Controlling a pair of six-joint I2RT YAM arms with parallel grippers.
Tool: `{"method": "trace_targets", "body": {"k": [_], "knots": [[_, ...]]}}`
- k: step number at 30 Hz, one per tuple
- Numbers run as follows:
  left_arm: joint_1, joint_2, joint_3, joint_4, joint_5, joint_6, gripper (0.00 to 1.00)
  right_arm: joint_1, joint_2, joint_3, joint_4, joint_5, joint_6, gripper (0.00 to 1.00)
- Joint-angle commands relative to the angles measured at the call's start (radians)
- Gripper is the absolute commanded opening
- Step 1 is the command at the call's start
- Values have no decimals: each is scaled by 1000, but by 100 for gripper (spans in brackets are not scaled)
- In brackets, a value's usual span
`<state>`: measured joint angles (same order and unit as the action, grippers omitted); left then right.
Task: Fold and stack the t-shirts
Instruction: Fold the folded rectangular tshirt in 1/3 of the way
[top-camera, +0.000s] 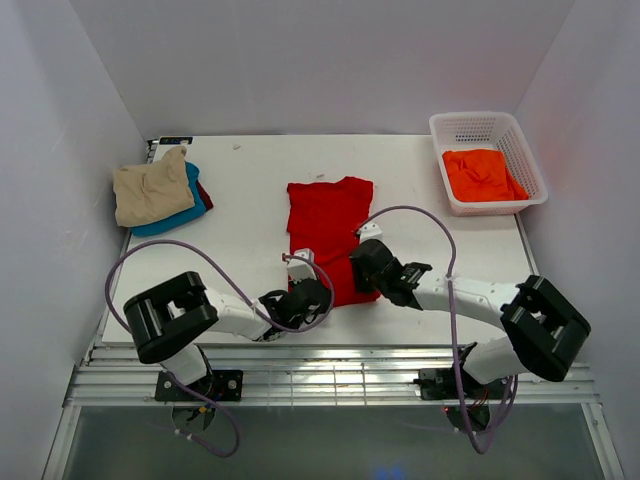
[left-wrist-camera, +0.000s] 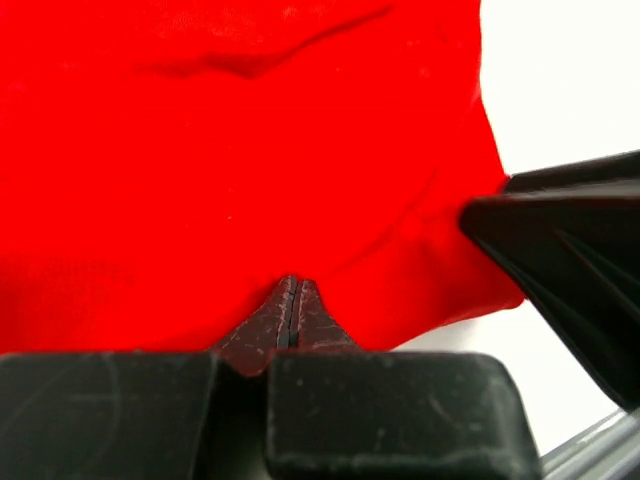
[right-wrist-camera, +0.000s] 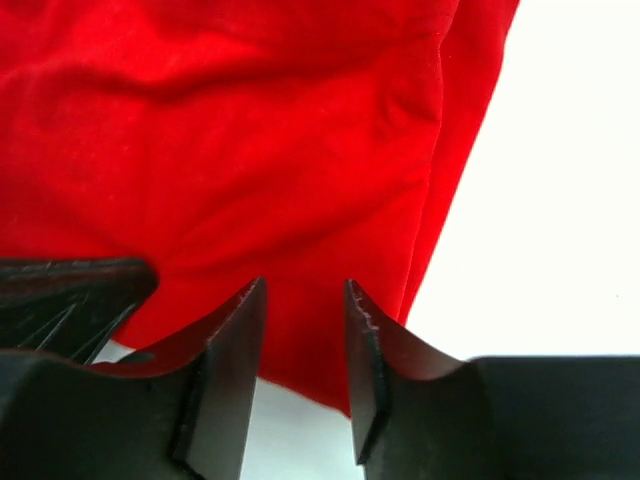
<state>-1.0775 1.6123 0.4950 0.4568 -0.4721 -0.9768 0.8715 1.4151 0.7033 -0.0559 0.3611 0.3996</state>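
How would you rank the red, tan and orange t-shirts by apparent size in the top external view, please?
1. red t-shirt, largest
2. tan t-shirt
3. orange t-shirt, bunched in the basket; only slightly smaller than the tan one, so that pair is close

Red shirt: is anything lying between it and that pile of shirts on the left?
Nothing visible does. Only bare table separates the red shirt from the pile at the far left; the basket sits away on the right.

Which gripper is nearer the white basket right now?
Right. The right gripper sits at the red t-shirt's near right hem, on the white basket's side; the left gripper is at the near left hem, farther off.
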Motion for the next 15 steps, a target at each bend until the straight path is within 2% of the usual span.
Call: {"method": "trace_targets", "body": {"k": [1,2,3,5,6,9,10,15], "knots": [[-41,-54,31,-358,-84,73,0,63,-86,-24,-77,117,100,43],[-47,-75,68,-387,-111,84,0,72,-96,-39,-85,133,111,48],[-51,-97,80,-415,-162,92,22,81,-106,-47,-90,136,122,50],[-53,-164,96,-524,-207,78,51,86,-117,-65,-97,144,143,54],[-53,-187,99,-553,-248,70,73,89,-119,-79,-99,144,148,57],[-52,-271,68,-653,-281,32,89,90,-116,-100,-104,153,166,60],[-52,-314,59,-685,-289,24,98,90,-110,-105,-105,153,171,61],[-47,-472,-32,-718,-313,-8,98,90,-97,-149,-38,119,189,62]]}}
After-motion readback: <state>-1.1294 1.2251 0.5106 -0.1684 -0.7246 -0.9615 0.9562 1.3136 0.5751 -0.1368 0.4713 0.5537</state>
